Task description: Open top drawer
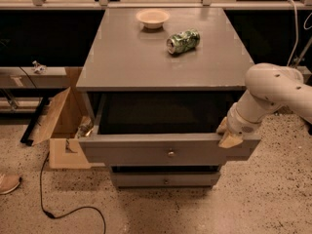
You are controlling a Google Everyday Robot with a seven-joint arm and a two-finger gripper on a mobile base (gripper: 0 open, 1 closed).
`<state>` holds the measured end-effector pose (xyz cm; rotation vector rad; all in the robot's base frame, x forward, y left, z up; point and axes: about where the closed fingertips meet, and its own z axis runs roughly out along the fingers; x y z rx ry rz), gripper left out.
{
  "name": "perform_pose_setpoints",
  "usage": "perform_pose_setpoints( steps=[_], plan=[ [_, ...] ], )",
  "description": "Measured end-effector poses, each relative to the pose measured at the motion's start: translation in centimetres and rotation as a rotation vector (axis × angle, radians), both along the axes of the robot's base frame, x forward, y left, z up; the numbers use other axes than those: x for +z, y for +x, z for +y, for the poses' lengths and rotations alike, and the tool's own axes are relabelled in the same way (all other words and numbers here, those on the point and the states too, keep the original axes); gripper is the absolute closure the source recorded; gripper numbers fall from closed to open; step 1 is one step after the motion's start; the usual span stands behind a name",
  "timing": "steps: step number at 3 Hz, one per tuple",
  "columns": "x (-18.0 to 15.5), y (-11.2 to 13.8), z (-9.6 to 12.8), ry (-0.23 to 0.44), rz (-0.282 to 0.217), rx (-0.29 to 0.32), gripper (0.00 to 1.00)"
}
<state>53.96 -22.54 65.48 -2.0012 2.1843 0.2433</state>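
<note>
My gripper (229,134), tan and wedge-shaped at its tip, rests at the upper edge of the top drawer (146,152), close to the right end of its front panel. It is closed; whether it is clamped on that edge I cannot tell. Behind it, my arm (273,89) is smooth, rounded, off-white plastic, entering from the right.

The top drawer stands open, projecting forward from the cabinet (136,57). It has a long, flat, matte grey front, with a small round metal knob (171,153) at its centre and a dark cavity behind it. Beneath it, a lower drawer (165,179) of the same grey sits further back.

The cabinet's flat grey top carries a green can (183,41) lying on its side and, behind it near the far edge, a shallow pale bowl (152,18). The two are apart.

To the left of the cabinet, an open brown cardboard box (56,126) stands on the speckled floor (273,199). A thin black cable (63,211) curves in front of it, and a light shoe (7,183) lies at the left edge.
</note>
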Motion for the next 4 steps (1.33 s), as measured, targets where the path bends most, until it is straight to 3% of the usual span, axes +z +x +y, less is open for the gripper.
perform_pose_setpoints(
  steps=[1, 3, 4],
  plan=[
    [1.21, -1.07, 0.49, 0.028, -0.035, -0.03, 1.0],
    [1.19, -1.07, 0.5, 0.028, -0.034, -0.03, 0.58],
    [0.9, -1.06, 0.62, 0.033, -0.015, -0.016, 0.27]
  ],
)
